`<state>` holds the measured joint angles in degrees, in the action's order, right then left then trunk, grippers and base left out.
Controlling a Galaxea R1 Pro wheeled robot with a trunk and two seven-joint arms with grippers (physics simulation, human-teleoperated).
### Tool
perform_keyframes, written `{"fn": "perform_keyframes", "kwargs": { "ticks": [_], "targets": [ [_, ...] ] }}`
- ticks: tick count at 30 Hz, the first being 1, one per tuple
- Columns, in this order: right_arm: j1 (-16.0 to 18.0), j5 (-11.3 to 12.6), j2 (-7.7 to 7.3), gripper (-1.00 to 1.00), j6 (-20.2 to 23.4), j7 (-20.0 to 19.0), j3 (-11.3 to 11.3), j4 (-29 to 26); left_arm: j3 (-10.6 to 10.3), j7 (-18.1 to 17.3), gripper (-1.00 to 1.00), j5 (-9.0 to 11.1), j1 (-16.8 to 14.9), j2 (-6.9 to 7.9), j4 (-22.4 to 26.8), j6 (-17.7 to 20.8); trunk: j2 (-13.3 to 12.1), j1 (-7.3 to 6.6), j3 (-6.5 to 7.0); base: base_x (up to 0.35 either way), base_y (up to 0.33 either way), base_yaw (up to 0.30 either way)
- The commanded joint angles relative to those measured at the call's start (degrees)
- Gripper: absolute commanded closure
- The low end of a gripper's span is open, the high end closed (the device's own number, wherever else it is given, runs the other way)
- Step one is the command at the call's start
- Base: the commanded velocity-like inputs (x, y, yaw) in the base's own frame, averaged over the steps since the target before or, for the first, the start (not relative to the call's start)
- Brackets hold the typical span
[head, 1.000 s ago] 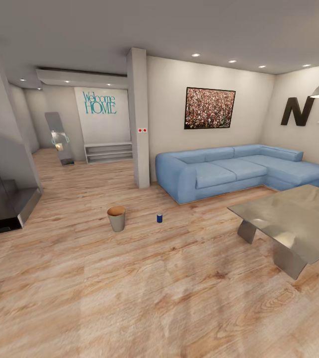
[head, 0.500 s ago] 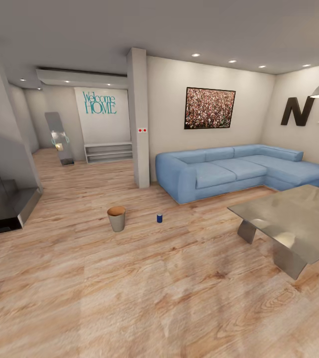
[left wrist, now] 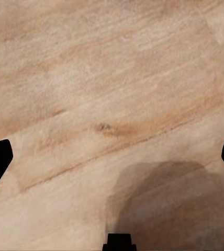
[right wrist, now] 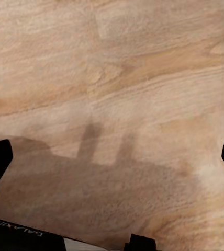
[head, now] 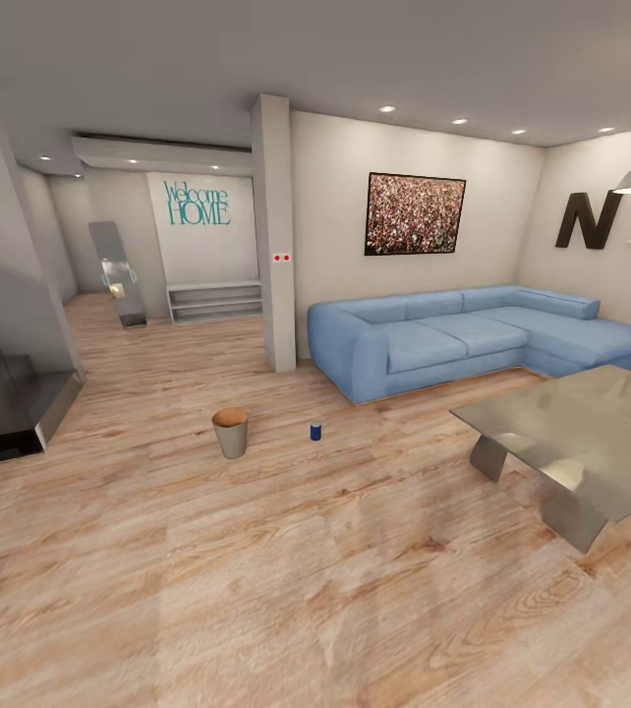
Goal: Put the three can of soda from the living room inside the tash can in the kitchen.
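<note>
Early in the job, by the look of it: small dark blue soda can with silvery top (head: 315,431) standing upright on the pale wood plank floor (head: 355,590), near the grey tapered waste bin with tan rim (head: 230,432) but apart from it, in front of the light blue corner sofa (head: 473,339). Nothing visibly inside the bin; two orange cans unseen. Left end effector (left wrist: 112,157) and right end effector (right wrist: 112,157) spread wide, empty, pointing at bare floor. All three cans apparently left to collect.

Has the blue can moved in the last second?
No. The blue can stands on the floor just right of the bin, in front of the sofa, with the same gap to both as before.
</note>
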<state>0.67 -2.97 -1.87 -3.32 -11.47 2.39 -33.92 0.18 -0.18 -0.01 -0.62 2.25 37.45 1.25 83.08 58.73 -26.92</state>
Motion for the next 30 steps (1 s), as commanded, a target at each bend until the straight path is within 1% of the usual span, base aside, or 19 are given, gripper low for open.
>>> {"fn": "perform_keyframes", "kwargs": {
  "ticks": [1, 5, 8, 9, 10, 13, 15, 17, 18, 21, 23, 28, 29, 30],
  "targets": [
    [0.00, -0.02, 0.01, -1.00, 0.07, -0.05, 0.02, -2.19, 0.02, 0.00, -1.00, 0.02, 0.07, -0.01, 3.46, 0.95, 0.00, 0.00, -0.01, 0.000, 0.000, 0.000],
    [0.02, -0.02, 0.05, -1.00, 0.57, -0.17, 0.05, -11.01, 0.00, -0.03, -1.00, 0.02, 0.25, 0.00, 17.14, 5.08, 0.00, 0.00, -0.01, 0.000, 0.000, 0.000],
    [0.04, 0.04, 0.14, -1.00, 3.05, -0.24, 0.06, -18.44, -0.05, -0.07, -1.00, -0.02, 0.51, 0.02, 25.08, 7.06, 0.00, 0.00, -0.01, 0.000, 0.000, 0.000],
    [0.09, 0.08, 0.21, -1.00, 4.54, -0.27, 0.06, -20.99, -0.06, -0.12, -1.00, -0.01, 0.57, 0.02, 26.97, 7.46, 0.00, 0.00, -0.01, 0.000, 0.000, 0.000],
    [0.09, 0.08, 0.21, -1.00, 4.54, -0.27, 0.06, -20.99, -0.06, -0.12, -1.00, -0.01, 0.57, 0.02, 26.97, 7.46, 0.00, 0.00, -0.01, 0.000, 0.000, 0.000],
    [0.75, 0.16, 0.39, -1.00, 9.27, -0.40, 0.15, -28.00, -0.12, -0.34, -1.00, -0.02, 0.65, 0.07, 30.50, 8.00, 0.00, 0.00, -0.01, 0.000, 0.000, 0.000],
    [1.41, 0.19, 0.52, -1.00, 11.54, -0.64, 0.56, -31.55, -0.17, -0.38, -1.00, -0.22, 0.67, 0.12, 31.66, 8.05, 0.00, 0.00, -0.01, 0.000, 0.000, 0.000],
    [1.93, 0.23, 0.54, -1.00, 12.96, -0.92, 1.34, -33.81, -0.21, -0.40, -1.00, -0.42, 0.68, 0.15, 32.10, 7.99, 0.00, 0.00, -0.01, 0.000, 0.000, 0.000],
    [1.93, 0.23, 0.54, -1.00, 12.96, -0.92, 1.34, -33.81, -0.21, -0.40, -1.00, -0.42, 0.68, 0.15, 32.10, 7.99, 0.00, 0.00, -0.01, 0.000, 0.000, 0.000],
    [2.38, 0.31, 0.44, -1.00, 13.66, -1.14, 2.35, -35.32, -0.22, -0.42, -1.00, -0.59, 0.65, 0.22, 31.07, 7.18, 0.00, 0.00, -0.01, 0.000, 0.000, 0.000],
    [2.54, 0.25, 0.36, -1.00, 12.51, -1.22, 2.75, -34.95, -0.19, -0.42, -1.00, -0.58, 0.64, 0.25, 29.49, 5.70, 0.00, 0.00, -0.01, 0.000, 0.000, 0.000],
    [2.62, 0.29, 0.07, -1.00, 5.63, -1.26, 2.83, -33.61, -0.18, -0.50, -1.00, -0.64, 0.49, 0.26, 23.88, -0.31, 0.00, 0.00, -0.01, 0.000, 0.000, 0.000],
    [2.62, 0.29, 0.07, -1.00, 5.63, -1.26, 2.83, -33.61, -0.18, -0.50, -1.00, -0.64, 0.49, 0.26, 23.88, -0.31, 0.00, 0.00, -0.01, 0.000, 0.000, 0.000],
    [2.56, 0.30, 0.02, -1.00, 4.57, -1.26, 2.81, -33.48, -0.21, -0.50, -1.00, -0.62, 0.48, 0.25, 22.85, -1.41, 0.00, 0.00, -0.01, 0.000, 0.000, 0.000]
  ]
}}
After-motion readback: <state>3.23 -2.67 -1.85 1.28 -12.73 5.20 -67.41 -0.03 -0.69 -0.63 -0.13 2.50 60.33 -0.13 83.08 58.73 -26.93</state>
